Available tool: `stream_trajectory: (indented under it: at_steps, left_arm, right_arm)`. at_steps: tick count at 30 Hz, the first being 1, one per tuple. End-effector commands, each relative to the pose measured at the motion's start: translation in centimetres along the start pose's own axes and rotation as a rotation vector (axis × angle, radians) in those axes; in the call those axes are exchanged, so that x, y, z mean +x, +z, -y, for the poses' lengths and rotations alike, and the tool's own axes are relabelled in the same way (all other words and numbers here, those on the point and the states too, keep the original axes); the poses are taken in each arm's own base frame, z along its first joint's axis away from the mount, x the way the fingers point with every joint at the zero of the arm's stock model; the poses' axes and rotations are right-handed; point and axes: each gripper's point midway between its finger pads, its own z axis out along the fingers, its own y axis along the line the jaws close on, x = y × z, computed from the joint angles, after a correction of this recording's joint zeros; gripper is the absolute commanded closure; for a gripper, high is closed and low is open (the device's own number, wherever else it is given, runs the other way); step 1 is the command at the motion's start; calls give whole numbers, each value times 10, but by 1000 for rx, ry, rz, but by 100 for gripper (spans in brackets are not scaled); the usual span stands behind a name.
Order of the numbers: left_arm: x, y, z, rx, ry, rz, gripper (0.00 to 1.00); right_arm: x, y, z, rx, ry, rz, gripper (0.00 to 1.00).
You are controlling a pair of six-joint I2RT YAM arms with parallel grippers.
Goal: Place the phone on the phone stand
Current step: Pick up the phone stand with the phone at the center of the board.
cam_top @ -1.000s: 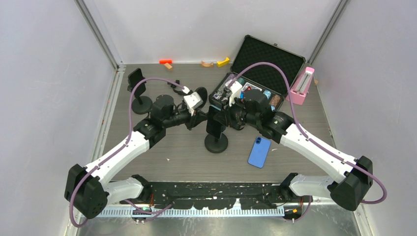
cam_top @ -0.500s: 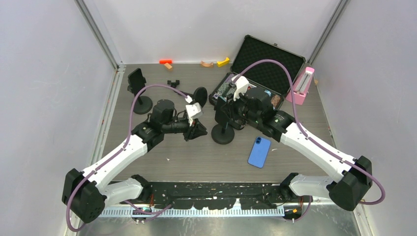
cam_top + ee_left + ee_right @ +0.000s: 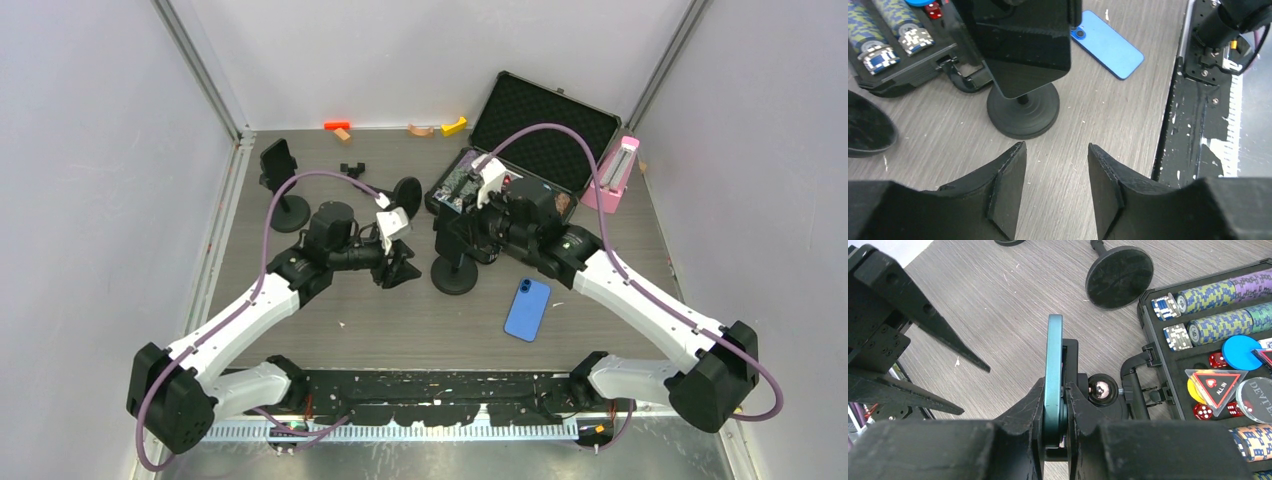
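In the top view, the right wrist partly covers the phone [image 3: 1054, 365] and the head of the stand [image 3: 454, 277]; part of the phone's dark face shows above the round base. In the left wrist view, the frame cuts off the top of the phone's dark face. You cannot confirm seating: the phone appears to sit against the stand's back plate, but the lower edge is hidden behind the fingers.

The right gripper [image 3: 1054, 386] is clamped narrow on the phone, which shows upright and edge-on in its wrist view, directly over the stand. The left gripper [image 3: 1057, 150] holds nothing; its jaws stand partly spread, just short of the stand's base.

Compared with one second ago, the stand sits nearer the case [image 3: 545, 115], the left gripper has backed away from the phone, and its jaws have widened. The blue phone [image 3: 527, 309] lies flat on the table [image 3: 400, 320], unmoved.

Inside the case, a triangular token [image 3: 1216, 385] reads "ALL IN". The lettering on the round disc [image 3: 1255, 400] beside it is cut off at the frame edge.
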Motion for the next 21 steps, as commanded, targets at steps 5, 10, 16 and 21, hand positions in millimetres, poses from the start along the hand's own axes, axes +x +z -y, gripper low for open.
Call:
stream_trajectory:
  at_steps: [5, 10, 16, 21]
  left_arm:
    - [-55, 5, -26, -52, 193, 119, 39]
    - [-66, 11, -24, -5, 275, 154, 32]
    - [-66, 15, -8, 103, 339, 190, 26]
    - [-67, 17, -6, 137, 372, 168, 19]
  right_arm:
    - [77, -8, 25, 29, 112, -221, 100]
    - [82, -9, 21, -23, 160, -214, 100]
    - [84, -10, 14, -88, 171, -205, 100]
    - [78, -14, 9, -131, 134, -191, 84]
